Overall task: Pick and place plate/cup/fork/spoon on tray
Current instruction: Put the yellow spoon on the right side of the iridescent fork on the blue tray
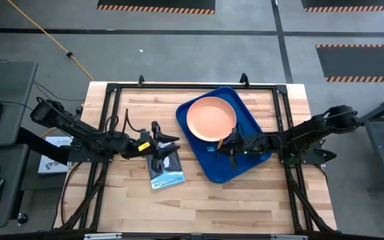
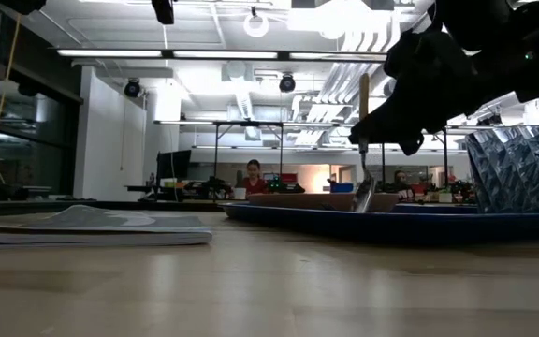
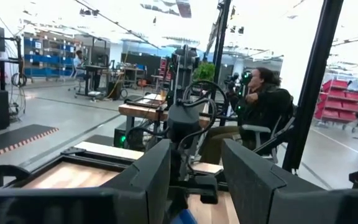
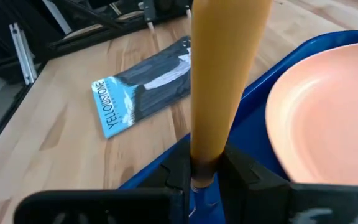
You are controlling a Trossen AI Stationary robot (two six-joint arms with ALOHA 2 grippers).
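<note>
The dark blue tray (image 1: 242, 167) lies right of the table's middle, and the peach-orange plate (image 1: 211, 117) rests flat in its far part. My right gripper (image 1: 229, 144) is over the tray's near part, just beside the plate (image 4: 328, 124), shut on the orange-handled spoon (image 2: 364, 140). The greyish see-through cup (image 2: 516, 168) shows only in the low view, standing at the right behind the tray's rim (image 2: 382, 223). My left gripper (image 1: 172, 142) is open and empty above the table, left of the tray. The fork is not visible. My right gripper pinches the lower end of the spoon's orange handle (image 4: 202, 163), near the bowl, between its two fingers. The fingers slant down from the table's right side and lie across the handle. The spoon stands upright, handle up (image 2: 364, 94), bowl (image 2: 365, 194) down at tray level; whether the bowl touches the tray is unclear.
A blue-and-white Yellowstone booklet (image 1: 167, 172) lies flat on the wood just near of my left gripper and left of the tray; it also shows in the right wrist view (image 4: 145, 93). Black frame rails (image 1: 192, 87) run along the table's edges. People sit in the room beyond.
</note>
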